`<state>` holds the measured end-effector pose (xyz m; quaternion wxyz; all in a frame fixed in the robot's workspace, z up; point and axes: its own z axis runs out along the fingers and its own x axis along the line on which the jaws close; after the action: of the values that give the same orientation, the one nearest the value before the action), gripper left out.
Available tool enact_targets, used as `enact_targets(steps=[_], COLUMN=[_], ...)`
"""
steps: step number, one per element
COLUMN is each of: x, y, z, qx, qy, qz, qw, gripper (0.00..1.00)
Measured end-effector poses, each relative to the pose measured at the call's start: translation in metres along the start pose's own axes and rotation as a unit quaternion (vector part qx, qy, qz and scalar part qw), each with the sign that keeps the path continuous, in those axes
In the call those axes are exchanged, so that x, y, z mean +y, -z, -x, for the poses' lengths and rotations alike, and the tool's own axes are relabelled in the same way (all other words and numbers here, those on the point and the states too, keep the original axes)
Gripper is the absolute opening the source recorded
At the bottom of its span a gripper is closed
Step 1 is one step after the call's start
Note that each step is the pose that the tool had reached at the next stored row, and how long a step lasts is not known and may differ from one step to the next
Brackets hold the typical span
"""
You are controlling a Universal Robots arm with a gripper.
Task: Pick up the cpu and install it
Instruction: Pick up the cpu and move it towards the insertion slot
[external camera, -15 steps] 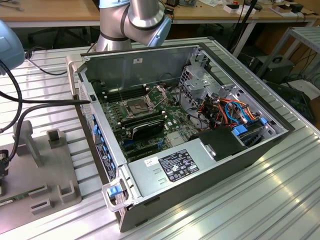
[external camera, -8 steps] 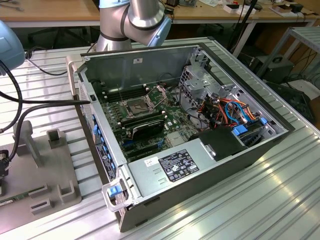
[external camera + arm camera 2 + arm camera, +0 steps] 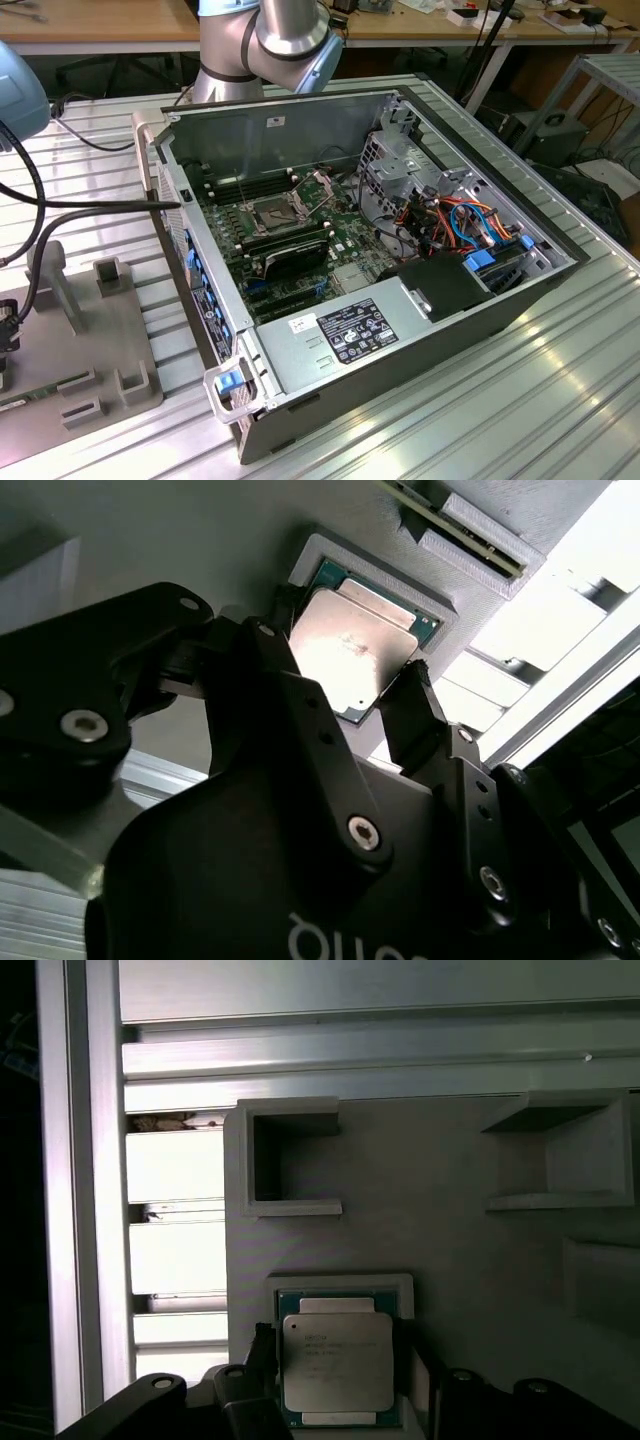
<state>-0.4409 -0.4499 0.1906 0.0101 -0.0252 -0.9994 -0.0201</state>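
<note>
Arm (image 3: 270, 35): grey-and-blue joints at 12 o'clock in the exterior view. Gripper (image 3: 340, 675): black, two fingers (image 3: 412, 720) spread apart in the second wrist view.

Blk claw (image 3: 340, 655) w/ silver screws (image 3: 363, 830); grey-blue arm (image 3: 290, 30)

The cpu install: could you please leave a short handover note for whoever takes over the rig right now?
Tool: open, straddling the cpu; nothing held.
Cpu: lies flat, metal face up, in the recess of its grey holder.
Socket: inside the open computer case; it looks empty.
Done: tool placed around the cpu.
Left: cpu not yet picked up, not yet installed.
</note>
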Motion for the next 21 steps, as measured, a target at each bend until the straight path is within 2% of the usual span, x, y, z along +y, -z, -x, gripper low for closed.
enact_targets(steps=[15, 17, 18, 21], x=[0.0001, 0.0001, 0.0001, 0.0001], y=[0.0024, 0.0027, 0.0027, 0.0027], z=[-0.0001, -0.0001, -0.0001, -0.0001], qx=[0.0, 0.0001, 0.0001, 0.0], qy=[0.0, 0.0, 0.0, 0.0], qz=[0.0, -0.0001, -0.0001, 0.0], qw=[1.0, 1.0, 1.0, 1.0], gripper=[0.62, 0.6, 0.54, 0.54])
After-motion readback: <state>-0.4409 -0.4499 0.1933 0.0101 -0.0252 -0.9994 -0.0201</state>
